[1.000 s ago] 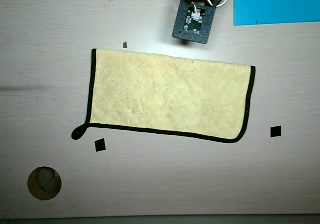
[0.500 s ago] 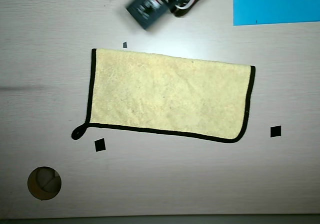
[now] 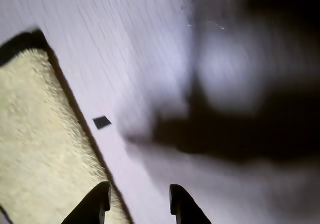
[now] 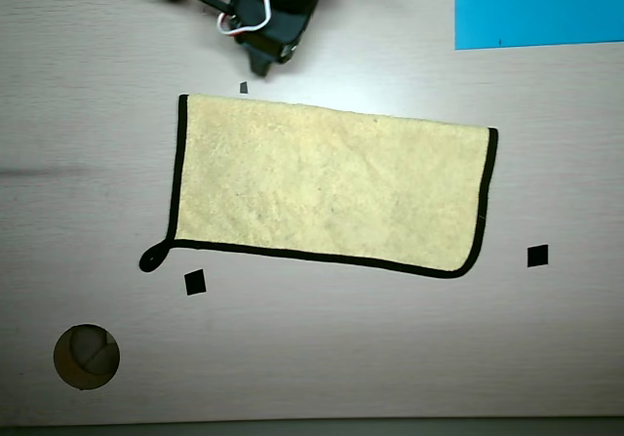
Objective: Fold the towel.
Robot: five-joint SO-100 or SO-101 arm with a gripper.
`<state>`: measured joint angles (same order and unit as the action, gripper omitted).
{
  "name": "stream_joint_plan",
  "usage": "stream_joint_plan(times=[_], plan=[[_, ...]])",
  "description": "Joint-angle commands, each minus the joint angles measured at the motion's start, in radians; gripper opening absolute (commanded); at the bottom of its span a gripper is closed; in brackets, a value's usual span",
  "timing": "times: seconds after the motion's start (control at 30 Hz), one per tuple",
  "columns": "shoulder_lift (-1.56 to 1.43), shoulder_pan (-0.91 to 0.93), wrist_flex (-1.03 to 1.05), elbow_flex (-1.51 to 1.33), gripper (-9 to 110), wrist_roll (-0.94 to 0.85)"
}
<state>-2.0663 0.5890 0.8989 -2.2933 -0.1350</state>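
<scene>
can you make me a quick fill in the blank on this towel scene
The fluffy yellow towel has a ___ border.
A ___ sheet lies at the overhead view's top right corner.
The round hole in the wooden table sits at the overhead view's bottom ___.
The black gripper in the wrist view holds ___.

Missing: black; blue; left; nothing

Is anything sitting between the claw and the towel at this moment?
Only a small marker does. In the overhead view the claw hangs just past the towel near its top edge, with only bare table and a small black square marker between them.
</scene>
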Motion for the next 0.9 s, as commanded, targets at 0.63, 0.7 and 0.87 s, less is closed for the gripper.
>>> stream_joint_plan(times=[0.63, 0.7, 0.87], plan=[[0.365, 0.078, -0.474, 0.179, 21, -0.098], [0.382, 0.074, -0.488, 0.186, 20, -0.103], [0.422, 0.057, -0.546, 0.189, 18, -0.120]])
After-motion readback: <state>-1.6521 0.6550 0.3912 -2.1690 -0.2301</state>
